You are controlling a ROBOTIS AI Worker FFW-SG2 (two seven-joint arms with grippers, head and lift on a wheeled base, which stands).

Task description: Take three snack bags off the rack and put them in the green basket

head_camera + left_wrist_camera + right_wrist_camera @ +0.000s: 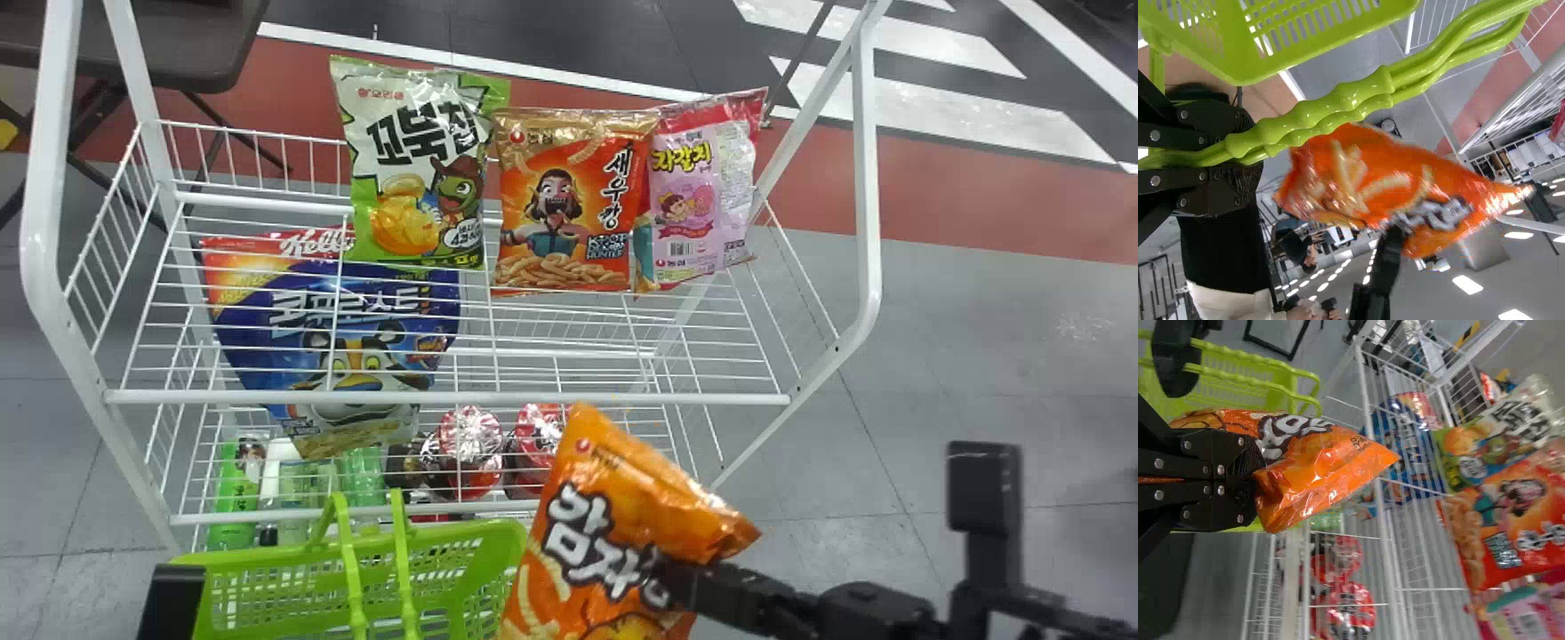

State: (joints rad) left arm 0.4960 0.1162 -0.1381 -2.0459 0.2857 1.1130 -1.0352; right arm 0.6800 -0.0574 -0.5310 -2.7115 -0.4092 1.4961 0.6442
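Bag (582, 524) clamped in my pincer (1248, 480): best carried toward nine o'clock, clear of handles (351, 569), lowered into basket (267, 557), then freed.

One snack bag (622, 498) is orange with white lettering; the basket (276, 569) bright green (slotted pattern), the rack (711, 399) white.

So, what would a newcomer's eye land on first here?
The orange bag in the right gripper, low in the head view before the rack. Then the green basket to its left, its handles in the left gripper. Behind, three bright snack bags lined up across the upper shelf.
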